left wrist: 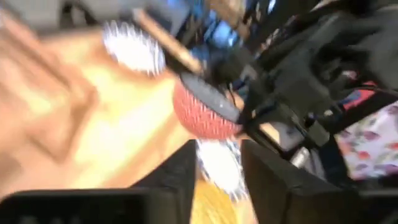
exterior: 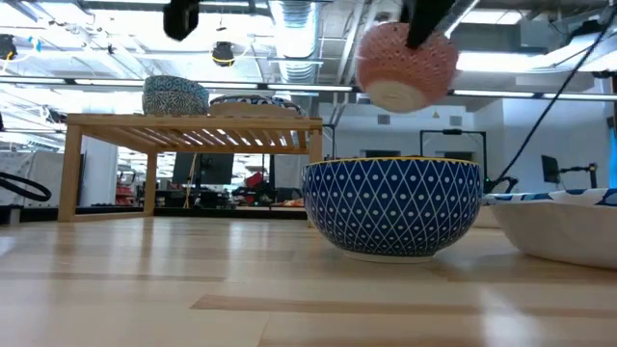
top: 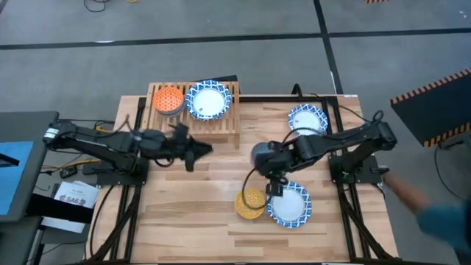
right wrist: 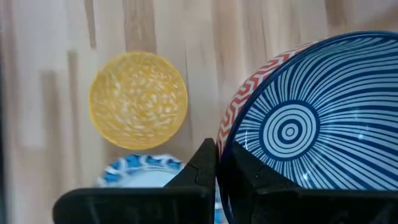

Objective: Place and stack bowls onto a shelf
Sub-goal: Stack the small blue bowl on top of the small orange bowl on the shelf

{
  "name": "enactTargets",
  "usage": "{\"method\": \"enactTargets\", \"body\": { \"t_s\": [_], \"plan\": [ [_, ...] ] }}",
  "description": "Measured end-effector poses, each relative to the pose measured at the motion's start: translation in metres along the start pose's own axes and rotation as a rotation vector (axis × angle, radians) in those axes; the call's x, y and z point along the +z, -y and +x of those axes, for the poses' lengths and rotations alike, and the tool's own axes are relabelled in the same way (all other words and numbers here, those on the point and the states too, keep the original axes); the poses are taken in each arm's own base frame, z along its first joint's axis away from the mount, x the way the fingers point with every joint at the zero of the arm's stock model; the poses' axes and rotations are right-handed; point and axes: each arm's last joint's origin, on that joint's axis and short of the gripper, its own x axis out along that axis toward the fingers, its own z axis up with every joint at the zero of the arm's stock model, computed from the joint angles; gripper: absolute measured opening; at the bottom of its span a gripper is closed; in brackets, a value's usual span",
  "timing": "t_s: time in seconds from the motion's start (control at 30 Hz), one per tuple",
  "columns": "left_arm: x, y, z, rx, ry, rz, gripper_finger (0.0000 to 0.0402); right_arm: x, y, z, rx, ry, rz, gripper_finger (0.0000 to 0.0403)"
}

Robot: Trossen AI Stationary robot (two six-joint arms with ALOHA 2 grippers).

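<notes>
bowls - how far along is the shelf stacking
Done: the shelf already holds an orange bowl and a wide blue-and-white bowl. In hand: the right gripper is clamped on the rim of a red bowl, lifted above the table. Left: a yellow bowl and two wide blue-and-white bowls sit on the table. The left gripper is moving near the shelf.

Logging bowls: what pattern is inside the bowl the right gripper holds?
Blue radiating stripes around concentric rings; right wrist view.
</notes>
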Motion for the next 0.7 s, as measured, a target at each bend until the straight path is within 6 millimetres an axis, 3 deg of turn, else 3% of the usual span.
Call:
{"method": "enactTargets", "body": {
  "t_s": [0.13, 0.3, 0.7],
  "plan": [
    [-0.019, 0.000, 0.020, 0.029, -0.086, -0.166, 0.0170, 0.019, -0.013, 0.010, -0.074, -0.010, -0.215, 0.0037],
    [-0.027, -0.007, 0.042, 0.074, -0.072, -0.296, 0.0219, 0.033, -0.022, 0.024, -0.117, -0.042, -0.400, 0.0037],
    [-0.036, -0.012, 0.059, 0.104, -0.077, -0.360, 0.0231, 0.047, -0.026, 0.040, -0.116, -0.080, -0.600, 0.0037]
  ]
}}
